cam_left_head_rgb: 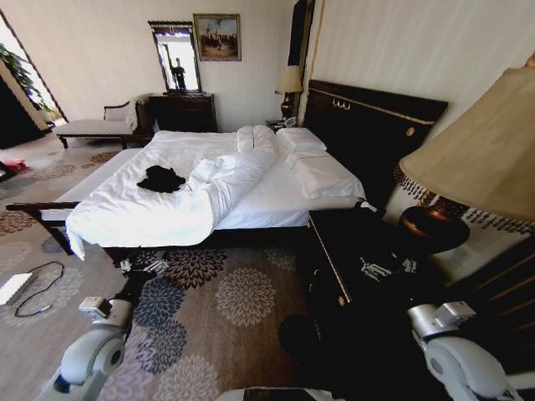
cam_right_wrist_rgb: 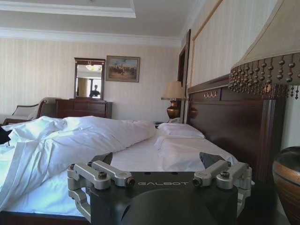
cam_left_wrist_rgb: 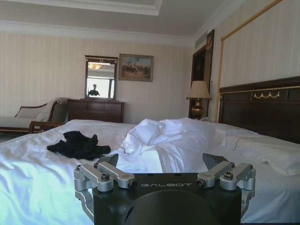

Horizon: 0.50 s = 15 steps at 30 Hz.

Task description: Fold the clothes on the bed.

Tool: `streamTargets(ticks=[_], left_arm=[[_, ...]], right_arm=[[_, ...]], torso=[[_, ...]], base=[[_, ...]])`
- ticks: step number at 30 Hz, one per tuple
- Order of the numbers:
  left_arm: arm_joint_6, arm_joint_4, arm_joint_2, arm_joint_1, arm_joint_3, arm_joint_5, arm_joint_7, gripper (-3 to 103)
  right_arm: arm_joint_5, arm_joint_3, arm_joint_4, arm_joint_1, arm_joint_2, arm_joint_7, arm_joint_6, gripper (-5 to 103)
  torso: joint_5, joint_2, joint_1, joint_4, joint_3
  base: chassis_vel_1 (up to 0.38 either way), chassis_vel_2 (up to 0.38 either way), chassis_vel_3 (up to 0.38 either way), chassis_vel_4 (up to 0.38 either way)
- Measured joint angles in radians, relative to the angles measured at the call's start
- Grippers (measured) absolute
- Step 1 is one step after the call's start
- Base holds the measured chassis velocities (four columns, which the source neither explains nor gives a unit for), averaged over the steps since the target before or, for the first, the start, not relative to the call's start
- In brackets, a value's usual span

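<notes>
A black T-shirt [cam_left_head_rgb: 160,178] lies crumpled on the near left part of a white-sheeted bed [cam_left_head_rgb: 276,200], just beside a bunched-up white duvet [cam_left_head_rgb: 209,196], as a two-armed robot faces the bed from the patterned carpet [cam_left_head_rgb: 226,309] at its side. The garment is not yet folded and nothing touches it.

The step in hand looks to be the approach: both arms are well short of the shirt, so the robot would do well to close in squarely on the bed's near edge, keeping its right side away from the dark nightstand [cam_left_head_rgb: 351,251] and the lamp [cam_left_head_rgb: 468,159] that stand close there, and to reach for the shirt alone without catching the duvet's folds.

The left end effector [cam_left_head_rgb: 140,267] hangs low in front of the bed frame, its fingers [cam_left_wrist_rgb: 101,173] spread wide apart and empty in the left wrist view. The right end effector [cam_left_head_rgb: 380,269] hovers over the nightstand, likewise spread wide and holding nothing.
</notes>
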Motion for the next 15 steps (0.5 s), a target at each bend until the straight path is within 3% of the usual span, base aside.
streamTargets(ticks=[15], left_arm=[[-0.004, -0.006, -0.004, 0.011, -0.006, -0.001, 0.002, 100]], right_arm=[[-0.004, -0.003, 0.006, -0.004, 0.0, 0.004, -0.004, 100]], torso=[[0.0, 0.0, 0.0, 0.0, 0.0]], base=[[0.0, 0.0, 0.0, 0.0]])
